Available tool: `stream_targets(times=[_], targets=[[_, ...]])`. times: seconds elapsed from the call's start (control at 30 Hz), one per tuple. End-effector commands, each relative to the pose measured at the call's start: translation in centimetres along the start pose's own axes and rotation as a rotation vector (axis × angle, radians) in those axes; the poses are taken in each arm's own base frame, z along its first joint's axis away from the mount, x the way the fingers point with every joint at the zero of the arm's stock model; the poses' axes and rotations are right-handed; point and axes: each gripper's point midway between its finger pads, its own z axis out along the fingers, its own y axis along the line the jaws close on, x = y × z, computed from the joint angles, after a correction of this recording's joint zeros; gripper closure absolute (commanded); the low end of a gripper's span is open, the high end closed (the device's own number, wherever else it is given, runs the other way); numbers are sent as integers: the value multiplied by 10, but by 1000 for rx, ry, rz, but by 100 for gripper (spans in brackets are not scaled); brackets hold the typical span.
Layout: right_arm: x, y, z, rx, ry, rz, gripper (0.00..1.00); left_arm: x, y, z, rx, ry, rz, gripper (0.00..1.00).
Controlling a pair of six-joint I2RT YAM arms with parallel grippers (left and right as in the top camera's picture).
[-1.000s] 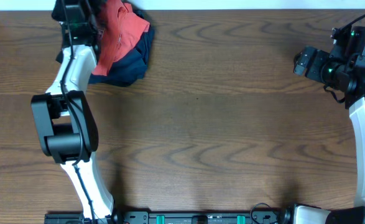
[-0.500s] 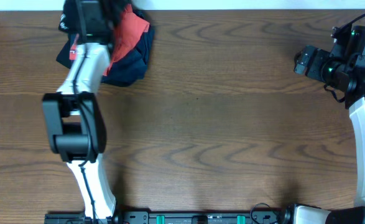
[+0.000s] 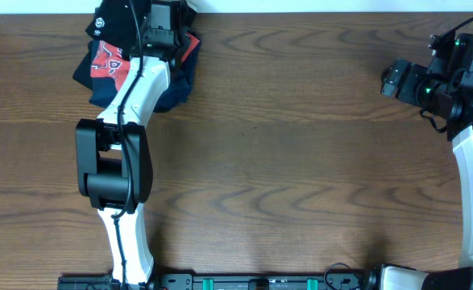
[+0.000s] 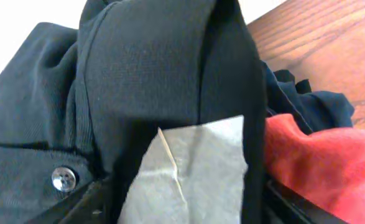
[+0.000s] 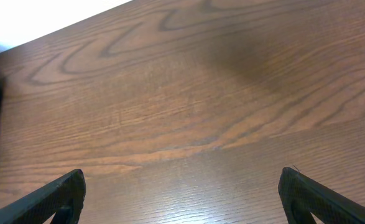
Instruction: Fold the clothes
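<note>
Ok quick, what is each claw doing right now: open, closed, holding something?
Left gripper: opening, letting go of the black T-shirt, it seems.
Right gripper: open, holding nothing.

The overhead camera looks straight down from high above and takes in the whole table [image 3: 300,161]. The left wrist camera sits almost against the black T-shirt [image 4: 163,81], facing the table's far edge; overhead shows that same shirt at top left. The right wrist camera looks down at a slant, close to bare wood, towards the far edge.
</note>
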Motion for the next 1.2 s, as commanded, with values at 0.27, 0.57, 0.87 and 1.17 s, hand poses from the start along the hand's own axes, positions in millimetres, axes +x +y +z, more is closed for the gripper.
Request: stream_targets(times=[0.27,0.57,0.87,1.17], targets=[[1,2,0,-5,7,-19,3,-84,31,-94,-21,-239,-369,18],[7,0,0,0,30,-19,3,-108,109,-103,-104,-467,-687,9],[9,0,0,2,36,-18,3,-62,157,-28,-89,-519,-886,8],[11,-1,-1,4,48,-16,3,18,111,60,-70,-260,-876,2]])
